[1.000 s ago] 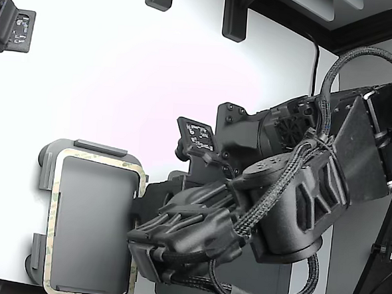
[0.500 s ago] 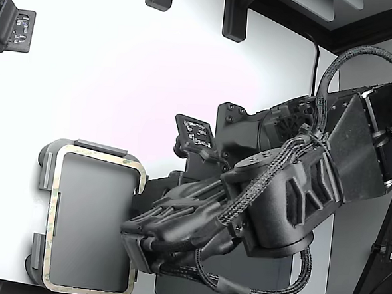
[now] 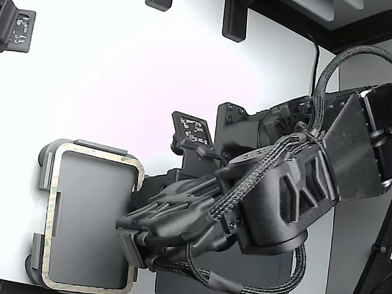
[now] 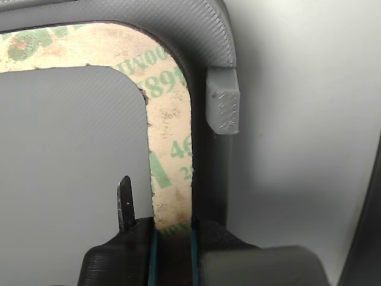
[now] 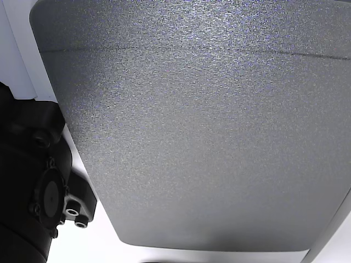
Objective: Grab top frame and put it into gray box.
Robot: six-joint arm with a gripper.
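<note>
Top frame (image 4: 169, 149) is held over gray box (image 4: 202, 36), not yet inside box rim. Gripper (image 4: 172, 235) clenched on frame's long side.

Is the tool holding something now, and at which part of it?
The tool grips the top frame on one long side strip, near a rounded corner.

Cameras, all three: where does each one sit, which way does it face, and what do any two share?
Exterior view: above the white table, looking down; shows the top frame held over the gray box, the black arm reaching to it, and a second arm's mount at the exterior view's left edge.
Wrist view: rides the wrist, close over the frame's corner; the gripper straddles the frame's strip.
Other view: very close to a dark gray textured mat; a black robot part at its side.
Shared: exterior and wrist views both show frame and box.
</note>
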